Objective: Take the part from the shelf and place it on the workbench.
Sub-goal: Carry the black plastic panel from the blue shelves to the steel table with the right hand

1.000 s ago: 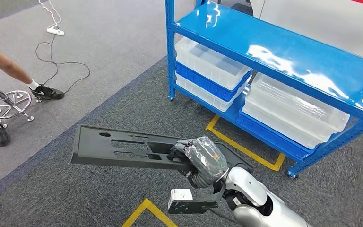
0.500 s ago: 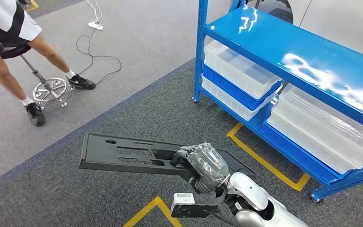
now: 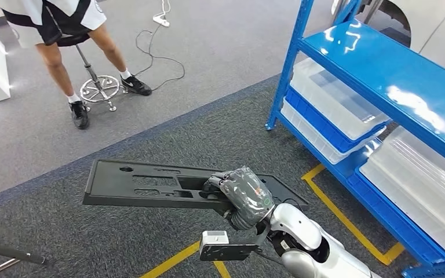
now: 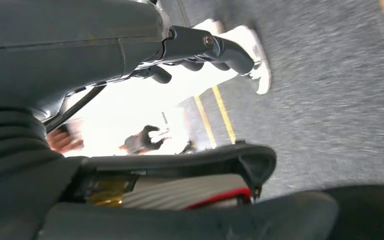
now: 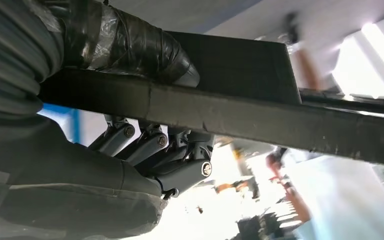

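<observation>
1. Head view: right hand (image 3: 240, 195) clamping the part (image 3: 150, 185), a long flat dark panel with slots and a round hole, near the middle of its long side.
2. Holding the part roughly level out in front, above the grey carpet (image 3: 168, 139), well clear of the blue shelf (image 3: 382, 69) off to the right.
3. Right wrist view: fingers reaching over the top face of the part (image 5: 240, 107), thumb beneath it, so gripping from both faces.
4. Left wrist view: left hand (image 4: 200, 52) hanging over the floor, fingers open with nothing between them.
5. Judging the step: pick-up from the shelf done, carry to the workbench under way; no workbench plainly identifiable, only a white edge at far left.
6. Sharing the space ahead: a person (image 3: 64, 35) sitting on a stool, with a cable (image 3: 162, 46) trailing across the floor.
7. Calling next for keeping a firm grip on the long overhanging panel, holding it level while walking, steering clear of the person and the cable, then locating the bench surface before lowering.
</observation>
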Controlling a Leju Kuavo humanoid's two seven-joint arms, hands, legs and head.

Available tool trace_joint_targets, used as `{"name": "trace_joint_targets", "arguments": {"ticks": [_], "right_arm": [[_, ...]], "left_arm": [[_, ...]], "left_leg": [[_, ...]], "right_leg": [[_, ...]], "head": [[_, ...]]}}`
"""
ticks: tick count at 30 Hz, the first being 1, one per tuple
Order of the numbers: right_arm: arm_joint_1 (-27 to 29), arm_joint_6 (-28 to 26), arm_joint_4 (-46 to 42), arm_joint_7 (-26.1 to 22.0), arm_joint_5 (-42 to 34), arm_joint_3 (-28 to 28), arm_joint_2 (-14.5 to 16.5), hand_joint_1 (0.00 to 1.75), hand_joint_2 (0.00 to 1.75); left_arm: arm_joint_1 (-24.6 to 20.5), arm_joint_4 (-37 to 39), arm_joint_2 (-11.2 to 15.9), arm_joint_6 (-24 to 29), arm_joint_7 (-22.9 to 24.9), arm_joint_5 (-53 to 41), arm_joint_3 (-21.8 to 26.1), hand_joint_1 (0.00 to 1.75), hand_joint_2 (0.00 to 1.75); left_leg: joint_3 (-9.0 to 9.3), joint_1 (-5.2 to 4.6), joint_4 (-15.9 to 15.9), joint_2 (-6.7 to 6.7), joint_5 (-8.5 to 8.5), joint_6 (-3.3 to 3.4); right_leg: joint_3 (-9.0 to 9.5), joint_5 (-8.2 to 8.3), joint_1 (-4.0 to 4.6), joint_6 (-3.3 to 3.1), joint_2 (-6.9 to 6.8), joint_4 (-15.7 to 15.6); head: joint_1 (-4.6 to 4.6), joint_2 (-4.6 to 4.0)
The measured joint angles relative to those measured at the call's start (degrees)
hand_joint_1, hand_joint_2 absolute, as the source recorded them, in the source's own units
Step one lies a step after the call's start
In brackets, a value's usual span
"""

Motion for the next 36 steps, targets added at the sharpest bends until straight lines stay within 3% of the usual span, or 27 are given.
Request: {"name": "trace_joint_targets", "arguments": {"ticks": [2,3,4,6,8,10,12,14,16,17,19,20,21,23,25,27,28,30,31,33,34,35,36], "right_arm": [[-0.1,-0.2,0.9,-0.3,-0.1,0.2,0.8,1.75,1.75],[0.0,-0.4,1.2,-0.2,-0.1,0.4,1.0,1.75,1.75],[0.1,-0.6,1.5,-0.1,-0.1,0.5,1.0,1.75,1.75],[0.8,-1.5,1.3,0.2,-0.1,0.5,0.2,1.75,1.75],[2.5,-2.9,0.2,0.1,0.0,0.3,-1.6,1.75,1.75],[4.5,-4.1,-1.3,-0.5,0.1,-0.1,-3.5,1.75,1.75],[5.8,-4.6,-2.5,-0.9,0.2,-0.5,-4.8,1.75,1.75],[6.3,-4.6,-3.2,-1.0,0.4,-0.9,-5.3,1.75,1.75],[6.8,-4.7,-3.8,-1.1,0.5,-1.0,-5.5,1.75,1.75],[7.1,-4.7,-4.0,-1.1,0.5,-1.0,-5.7,1.75,1.75],[7.6,-4.6,-4.1,-1.2,0.8,-1.0,-6.1,1.75,1.75],[7.8,-4.6,-4.1,-1.2,0.9,-1.1,-6.2,1.75,1.75],[7.9,-4.6,-4.2,-1.2,1.1,-1.1,-6.3,1.75,1.75],[8.3,-4.6,-4.5,-1.2,1.3,-1.3,-6.7,1.75,1.75],[9.0,-4.8,-5.2,-1.4,1.6,-1.7,-7.6,1.75,1.75],[9.7,-5.1,-5.9,-1.8,1.7,-2.2,-8.7,1.75,1.75],[9.8,-5.1,-6.4,-2.0,1.5,-2.5,-9.3,1.75,1.75],[9.4,-4.3,-7.5,-2.4,0.2,-3.3,-10.6,1.75,1.75],[9.3,-3.8,-8.1,-2.4,-0.6,-3.8,-11.3,1.75,1.75],[9.4,-2.9,-9.1,-2.5,-2.0,-4.8,-12.7,1.75,1.75],[9.4,-2.4,-9.5,-2.5,-2.6,-5.2,-13.2,1.75,1.75],[9.3,-1.9,-9.8,-2.6,-3.1,-5.6,-13.7,1.75,1.75],[8.9,-1.5,-10.1,-2.6,-3.6,-6.0,-14.2,1.75,1.75]], "left_arm": [[-0.1,0.0,-0.1,-0.1,0.2,-0.1,0.3,0.00,1.75],[-0.1,0.1,-0.1,-0.1,0.2,-0.2,0.4,0.00,1.75],[0.0,0.1,-0.1,-0.1,0.1,-0.4,0.6,0.00,1.75],[0.0,0.1,-0.1,-0.1,-0.1,-1.0,0.7,0.00,1.75],[0.0,0.1,-0.1,-0.1,-0.3,-1.6,0.7,0.00,1.75],[0.0,0.1,-0.1,-0.1,-0.4,-1.8,0.7,0.00,1.75],[0.2,0.2,-0.1,0.0,-0.4,-1.8,0.7,0.00,1.75],[0.3,0.3,-0.1,0.0,-0.4,-1.9,0.7,0.00,1.75],[0.0,0.3,-0.1,0.0,-0.4,-1.9,0.7,0.00,1.75],[-0.1,0.3,-0.1,0.0,-0.4,-2.0,0.7,0.00,1.75],[-0.2,0.3,-0.1,0.1,-0.4,-2.0,0.7,0.00,1.75],[-0.1,0.3,-0.1,0.1,-0.4,-2.0,0.7,0.00,1.75],[0.0,0.3,-0.1,0.1,-0.3,-2.1,0.7,0.00,1.75],[0.0,0.4,-0.1,0.2,-0.3,-2.2,0.7,0.00,1.75],[-0.1,0.4,-0.1,0.1,-0.2,-2.3,0.7,0.00,1.75],[0.0,0.4,-0.1,-0.4,-0.1,-2.9,0.7,0.00,1.75],[0.1,0.5,0.0,-1.0,0.1,-3.5,0.6,0.00,1.75],[0.1,0.6,0.2,-2.0,0.5,-4.8,0.3,0.00,1.75],[0.1,0.6,0.3,-2.0,0.4,-5.0,0.1,0.00,1.75],[-0.1,0.6,0.4,-1.4,-0.3,-4.7,0.1,0.00,1.75],[0.0,0.6,0.4,-1.3,-0.6,-4.8,0.1,0.00,1.75],[0.0,0.6,0.5,-1.3,-0.7,-5.0,0.1,0.00,1.75],[0.0,0.6,0.5,-1.4,-0.8,-5.2,0.1,0.00,1.75]], "left_leg": [[-0.08,-0.05,0.0,-1.46,0.15,0.33],[-0.12,-0.07,0.1,-2.37,0.14,0.35],[-0.12,-0.07,0.2,-3.32,0.08,0.33],[-0.07,-0.02,0.7,-5.17,-0.19,0.17],[-0.31,0.01,1.5,-6.88,-0.58,-0.23],[-0.85,0.08,1.9,-8.29,-0.72,-0.85],[-1.31,0.18,2.0,-9.17,-0.71,-1.49],[-2.23,0.06,3.8,-6.92,-1.98,-1.99],[-5.05,0.05,9.8,-2.91,-5.33,-2.45],[-6.96,0.20,13.6,-1.72,-7.07,-2.69],[-9.13,0.50,17.9,-0.91,-8.15,-3.02],[-8.55,0.60,16.8,-0.69,-7.07,-3.07],[-6.89,0.65,13.7,-0.25,-5.28,-3.04],[-2.50,0.40,5.8,2.21,-2.07,-2.67],[-0.55,-0.05,2.1,3.64,-1.21,-2.08],[-0.63,-0.25,1.7,2.36,-1.16,-1.45],[-0.52,-0.21,1.4,1.65,-1.00,-1.13],[-0.12,-0.03,0.7,0.40,-0.60,-0.29],[-0.08,-0.05,0.6,-0.18,-0.49,0.01],[-0.11,-0.18,0.7,-1.68,-0.46,0.36],[-0.08,-0.25,0.8,-2.54,-0.48,0.41],[-0.03,-0.29,0.9,-3.46,-0.53,0.39],[0.04,-0.28,1.1,-4.32,-0.62,0.34]], "right_leg": [[-3.52,-3.43,-0.14,0.12,2.33,7.3],[-4.96,-4.02,-0.16,0.20,2.63,9.9],[-5.56,-3.43,-0.18,0.26,2.75,10.6],[-3.74,0.68,-0.34,0.29,3.47,5.6],[-0.93,3.62,-0.62,0.17,5.93,-1.0],[-0.01,3.84,-0.54,-0.06,7.23,-3.2],[0.10,4.04,-0.45,-0.61,6.14,-3.6],[0.45,4.24,-0.62,-1.52,4.86,-4.2],[0.75,4.24,-0.52,-2.20,3.31,-4.5],[0.82,4.16,-0.40,-2.35,2.43,-4.5],[0.93,3.96,-0.25,-2.37,0.70,-4.5],[1.04,3.84,-0.22,-2.28,-0.11,-4.5],[1.21,3.71,-0.22,-2.14,-0.84,-4.5],[1.68,3.33,-0.06,-1.62,-2.16,-4.5],[2.08,3.03,0.19,-0.98,-3.32,-4.6],[2.48,2.85,0.23,-0.33,-4.46,-4.8],[2.62,2.54,0.09,0.00,-4.07,-4.6],[1.42,0.31,-0.31,0.46,-0.95,-1.5],[-0.15,-1.50,-0.46,0.56,1.05,1.8],[-4.17,-4.51,-0.51,0.68,2.77,9.4],[-5.41,-4.57,-0.51,0.73,2.90,11.4],[-5.65,-3.38,-0.54,0.74,2.98,11.1],[-4.85,-1.25,-0.58,0.71,3.20,8.7]], "head": [[0.02,0.00],[0.02,0.00],[0.02,0.00],[0.03,0.00],[0.02,0.00],[0.02,0.00],[0.03,0.00],[0.00,0.00],[-0.03,0.00],[-0.05,0.00],[-0.05,0.00],[-0.06,0.00],[-0.06,0.00],[-0.05,0.00],[-0.02,0.00],[0.01,0.00],[0.00,0.00],[0.02,0.00],[0.01,0.00],[0.02,0.00],[0.01,0.00],[0.02,0.00],[0.01,0.00]]}}
